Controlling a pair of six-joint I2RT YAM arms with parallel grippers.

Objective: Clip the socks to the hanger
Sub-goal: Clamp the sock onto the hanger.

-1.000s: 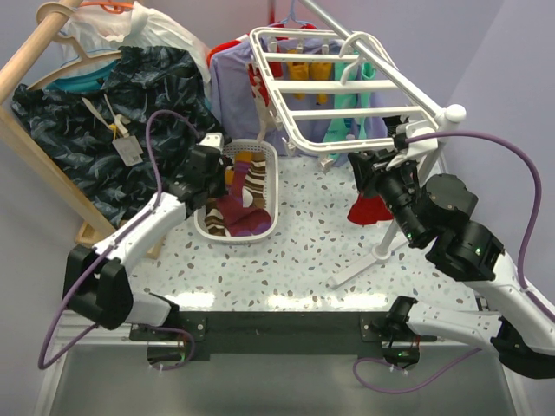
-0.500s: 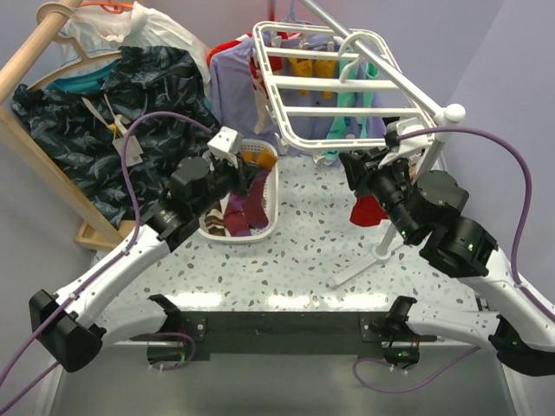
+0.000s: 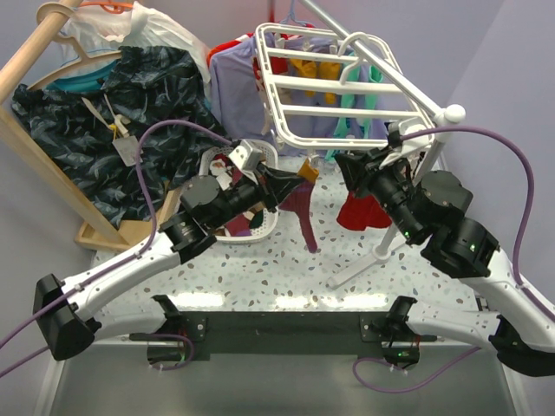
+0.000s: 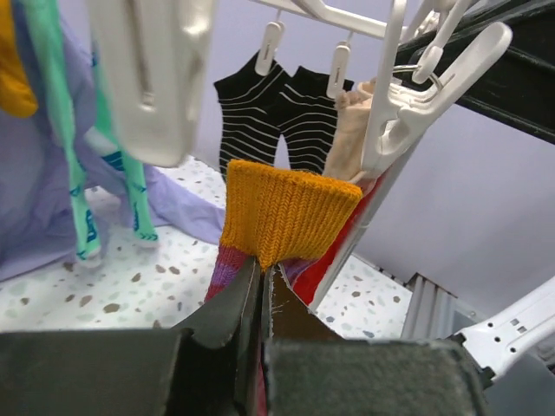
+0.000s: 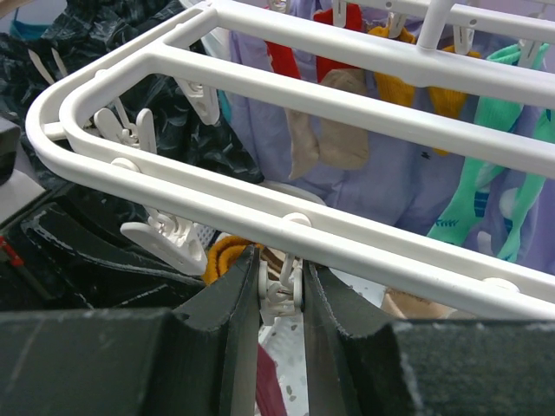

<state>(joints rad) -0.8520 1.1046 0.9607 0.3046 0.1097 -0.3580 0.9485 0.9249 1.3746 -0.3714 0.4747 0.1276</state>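
Up it comes: the maroon sock (image 3: 302,212), knit with a ribbed orange cuff, has left the slotted basket (image 3: 264,227) and dangles limp under the near bar of the hanger (image 3: 329,111). The left gripper (image 3: 284,180) is clamped on the cuff, and the right gripper (image 5: 279,269) is pinching a hard plastic clip (image 5: 279,293). Clipping looks next.
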